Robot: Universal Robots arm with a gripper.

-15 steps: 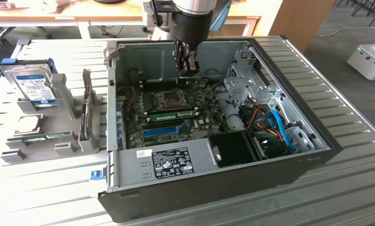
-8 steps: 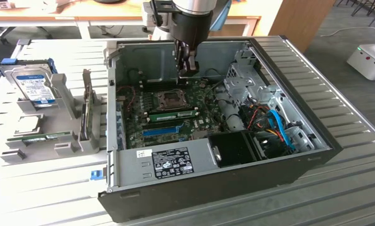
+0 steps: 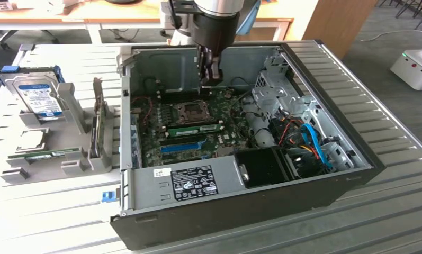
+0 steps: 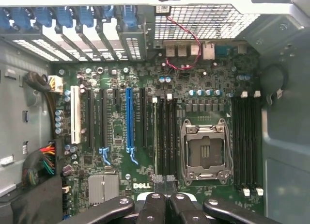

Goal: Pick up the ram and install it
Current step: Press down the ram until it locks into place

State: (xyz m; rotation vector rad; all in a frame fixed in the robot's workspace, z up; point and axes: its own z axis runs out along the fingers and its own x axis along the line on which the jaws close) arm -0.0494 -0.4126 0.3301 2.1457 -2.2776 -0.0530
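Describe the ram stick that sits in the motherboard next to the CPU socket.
The ram stick is a thin, long green board, standing on edge on the motherboard between the CPU socket and the blue slot, parallel to both. Its latches cannot be made out. The shut end effector hangs apart from it.

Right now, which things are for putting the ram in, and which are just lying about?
For the job: thin green ram stick seated on the motherboard; twin green stick in the grey holder outside the case; black gripper, shut, above the motherboard.
Just lying about: bulky silver hard drive with blue label; long blue motherboard slot; square metal processor socket.
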